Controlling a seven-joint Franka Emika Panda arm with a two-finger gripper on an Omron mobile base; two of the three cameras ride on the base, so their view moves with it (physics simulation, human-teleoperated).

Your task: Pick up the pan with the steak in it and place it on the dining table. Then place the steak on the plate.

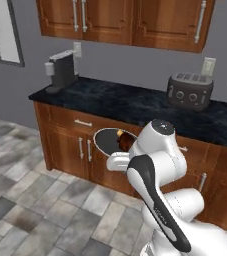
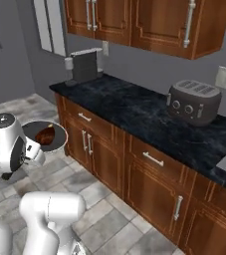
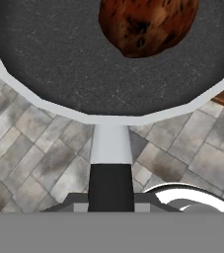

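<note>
Closest to you in the hand view, the pan (image 3: 108, 74) has its black handle running down to the frame's bottom edge, where the gripper (image 3: 111, 205) is clamped shut on it; the fingertips themselves are cut off. Your steak (image 3: 148, 22) sits at the top, partly cropped. From the left base view, the arm hides only the pan's right edge and handle.

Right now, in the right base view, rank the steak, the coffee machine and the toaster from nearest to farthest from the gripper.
1. steak: in the pan the gripper holds by the handle, over the floor.
2. coffee machine: far left end of the counter.
3. toaster: farther right on the counter.
</note>
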